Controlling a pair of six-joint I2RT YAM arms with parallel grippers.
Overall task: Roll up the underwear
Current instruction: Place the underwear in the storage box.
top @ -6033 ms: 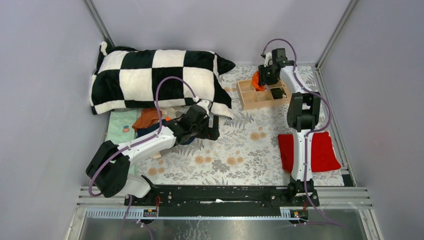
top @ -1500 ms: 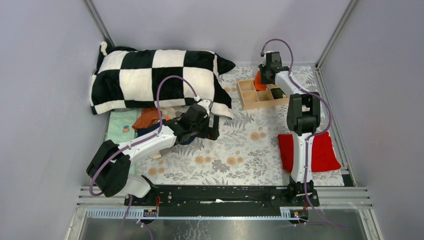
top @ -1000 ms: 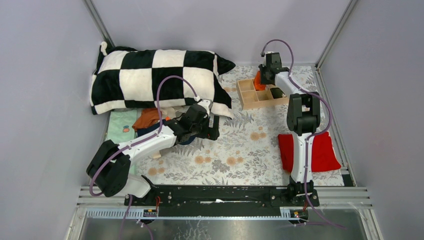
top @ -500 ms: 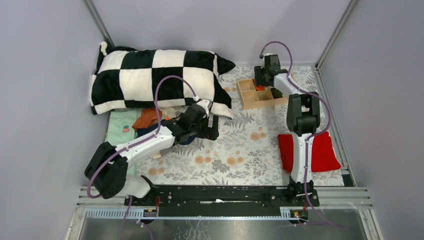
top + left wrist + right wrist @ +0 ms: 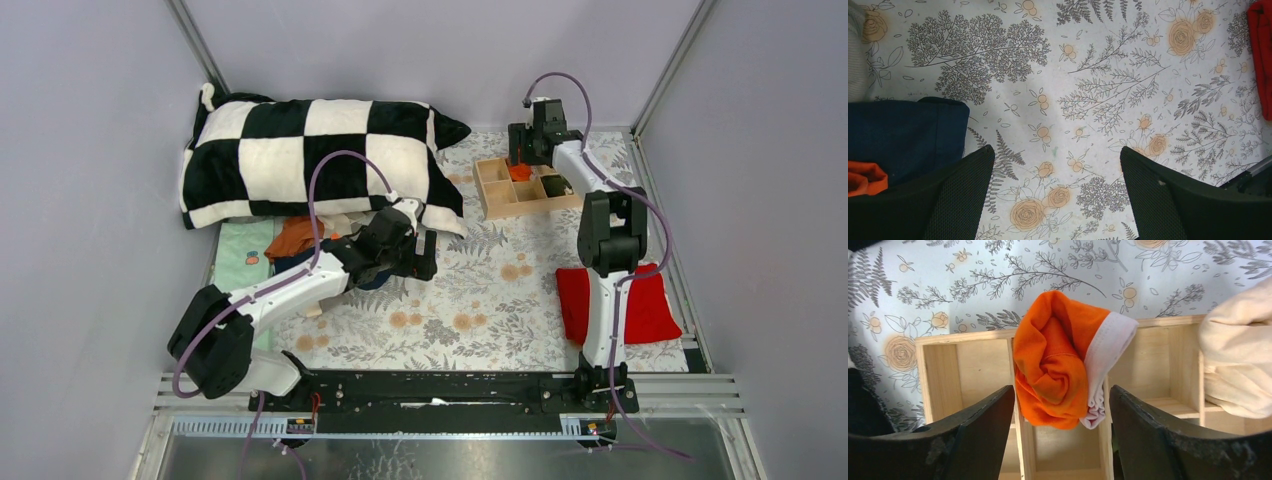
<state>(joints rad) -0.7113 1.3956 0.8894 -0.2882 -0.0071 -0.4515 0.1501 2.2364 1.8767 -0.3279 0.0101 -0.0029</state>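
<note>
On wooden tray [image 5: 968, 335]: one rolled orange brief [image 5: 1055, 370]

A black-and-white checked pillow [image 5: 310, 160] lies across the far left of the floral table cover [image 5: 480, 290], its right corner near a pale wooden box [image 5: 487, 203] divided into compartments. A plain red cloth [image 5: 655, 305] lies flat by the right edge, well apart from a mint-green cloth [image 5: 243, 255] at the left edge

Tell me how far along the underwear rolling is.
Done: an orange roll sits in the wooden box, a beige roll in another compartment. In hand: nothing; the right gripper stands open astride the orange roll, the left gripper open too. Left: the navy underwear and others heaped by the pillow.
</note>
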